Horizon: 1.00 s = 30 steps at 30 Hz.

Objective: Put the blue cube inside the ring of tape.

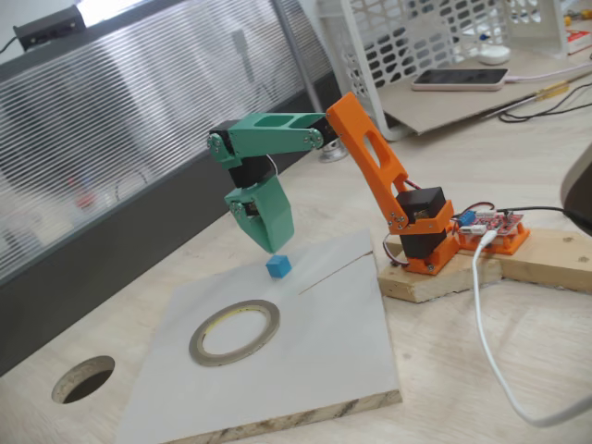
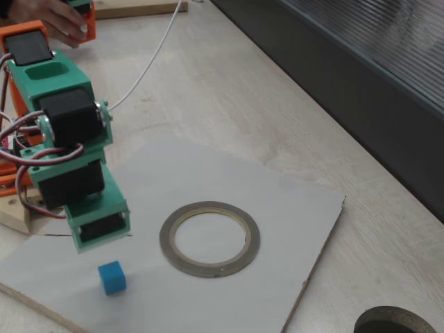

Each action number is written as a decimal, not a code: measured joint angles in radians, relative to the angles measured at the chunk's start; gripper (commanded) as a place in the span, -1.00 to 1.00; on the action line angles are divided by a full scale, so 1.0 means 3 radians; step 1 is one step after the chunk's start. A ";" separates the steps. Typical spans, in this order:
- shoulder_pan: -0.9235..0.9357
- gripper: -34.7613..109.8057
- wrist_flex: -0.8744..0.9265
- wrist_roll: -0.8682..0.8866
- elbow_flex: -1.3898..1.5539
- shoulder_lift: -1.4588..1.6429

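The green gripper (image 1: 275, 248) is hanging just above the blue cube (image 1: 278, 266), tips pointing down, near the middle of a fixed view; from either side I cannot tell whether the jaws are standing apart or closed, since the green housing is hiding the gap, but they are holding nothing. In the other fixed view the gripper (image 2: 103, 239) is sitting at lower left, with the cube (image 2: 112, 277) resting free on the board just below it in the frame.

The cube is lying on a pale grey board (image 1: 351, 324), well short of the ring of tape (image 1: 235, 331), which is lying flat toward the lower middle of that view with its centre open and bare.

I'd judge the cube to be light and rigid, with plain smooth faces that could slip if pinched off-centre. Being much smaller than the jaws, it probably wants a grip square across two opposite side faces, low enough that it is not squirting out. The ring looks thin and light too, so a nudge could be shoving it.

Counting: one cube, one ring of tape, one board, one arm, and one dark round hole (image 1: 83, 379) in the table at lower left.
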 measured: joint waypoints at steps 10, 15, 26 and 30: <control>-0.0010 -0.51 -0.0153 0.0000 -0.0005 -0.0169; 0.0000 -0.51 -0.0153 0.0000 -0.0005 -0.0169; 0.0000 -0.51 -0.0159 0.0000 -0.0005 -0.0169; 0.0000 -0.51 -0.0159 0.0000 -0.0005 -0.0169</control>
